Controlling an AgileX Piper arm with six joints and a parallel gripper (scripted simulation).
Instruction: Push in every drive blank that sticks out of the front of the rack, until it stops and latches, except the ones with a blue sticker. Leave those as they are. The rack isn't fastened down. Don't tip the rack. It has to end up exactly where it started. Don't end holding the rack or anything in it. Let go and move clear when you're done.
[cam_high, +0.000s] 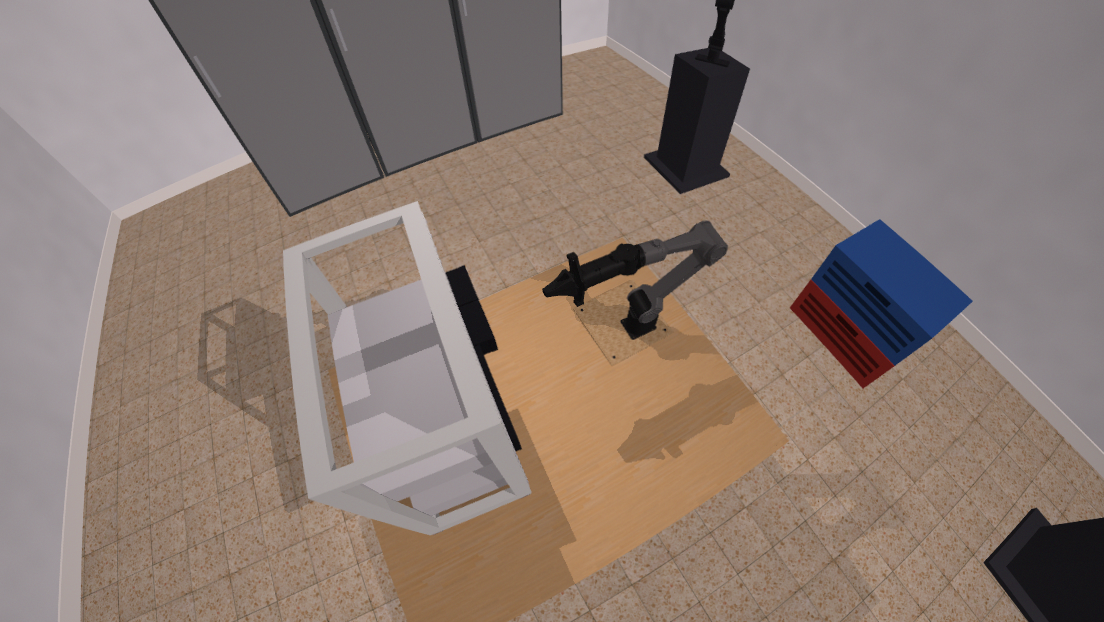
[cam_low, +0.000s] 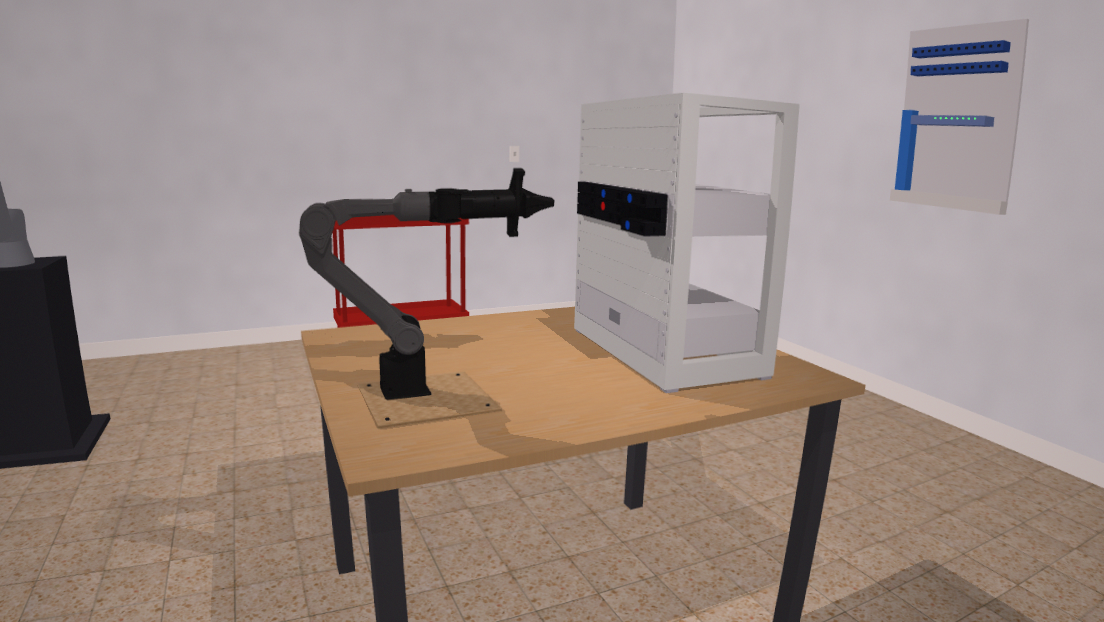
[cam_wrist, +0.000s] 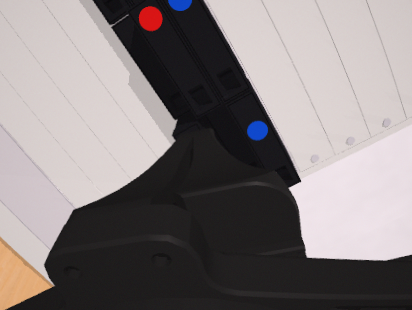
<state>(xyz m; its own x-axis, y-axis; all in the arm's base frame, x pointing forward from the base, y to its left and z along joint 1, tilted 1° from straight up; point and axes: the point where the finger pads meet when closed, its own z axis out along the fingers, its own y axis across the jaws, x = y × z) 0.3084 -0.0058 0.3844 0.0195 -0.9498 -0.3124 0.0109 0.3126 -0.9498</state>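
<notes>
A white open-frame rack (cam_low: 625, 131) (cam_high: 423, 254) (cam_wrist: 299, 29) stands on the wooden table (cam_low: 540, 386) (cam_high: 618, 401). A band of black drive blanks (cam_low: 648, 212) (cam_high: 472, 312) (cam_wrist: 200, 69) sits at mid height on its front. One blank has a red sticker (cam_low: 602, 206) (cam_wrist: 150, 17). Others have blue stickers, one above the red (cam_low: 602, 192) and two to the right, the upper (cam_low: 629, 197) and the lower (cam_low: 627, 224) (cam_wrist: 257, 130). My gripper (cam_low: 550, 202) (cam_high: 546, 291) (cam_wrist: 202, 151) is shut and empty. It points level at the blanks, a short gap from them. Its body hides part of the band in the wrist view.
The arm's base (cam_low: 403, 374) (cam_high: 639, 324) is bolted to a plate on the table. A red shelf cart (cam_low: 401, 309) stands behind the table. A black pedestal (cam_high: 699, 115), grey cabinets (cam_high: 363, 77) and a blue and red box (cam_high: 880, 297) stand around the room.
</notes>
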